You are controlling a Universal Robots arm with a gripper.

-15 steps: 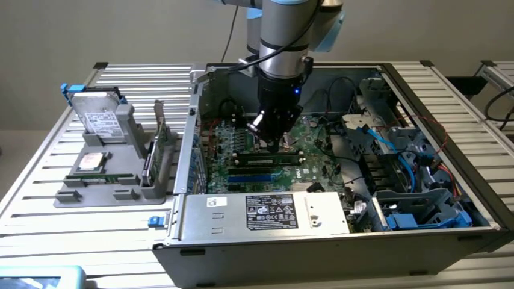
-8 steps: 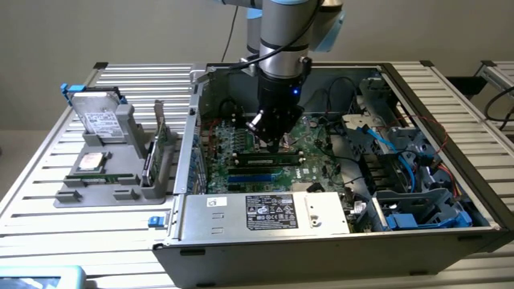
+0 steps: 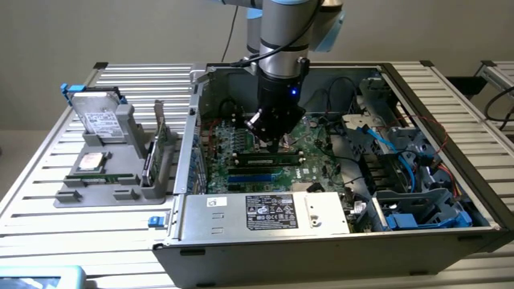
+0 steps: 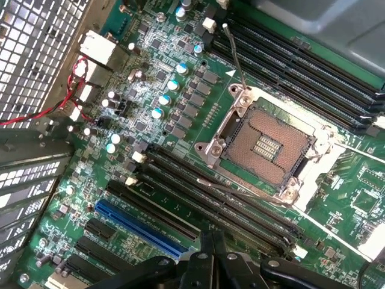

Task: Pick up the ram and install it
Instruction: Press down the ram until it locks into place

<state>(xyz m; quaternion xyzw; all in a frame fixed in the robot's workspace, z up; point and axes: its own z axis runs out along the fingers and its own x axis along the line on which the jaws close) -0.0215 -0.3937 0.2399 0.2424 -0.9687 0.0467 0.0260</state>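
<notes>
On the slatted table (image 3: pixel 48 198) an open computer case (image 3: pixel 337 241) lies on its side, with the arm (image 3: pixel 283 42) reaching down into it from above. The green motherboard (image 3: pixel 241 141) fills the case floor; in the wrist view its bare CPU socket (image 4: pixel 264 144) sits between banks of black memory slots (image 4: pixel 216 198), with a blue slot (image 4: pixel 141 232) beside them. To the exterior view's left a grey holder (image 3: pixel 112 180) carries a hard drive (image 3: pixel 100 117) and an upright card (image 3: pixel 159 135). The gripper (image 3: pixel 277 139) hangs just above the board with its fingers (image 4: pixel 210 247) clenched together. The ram (image 3: pixel 269 161) lies seated in a slot just below the fingertips, apart from them.
</notes>
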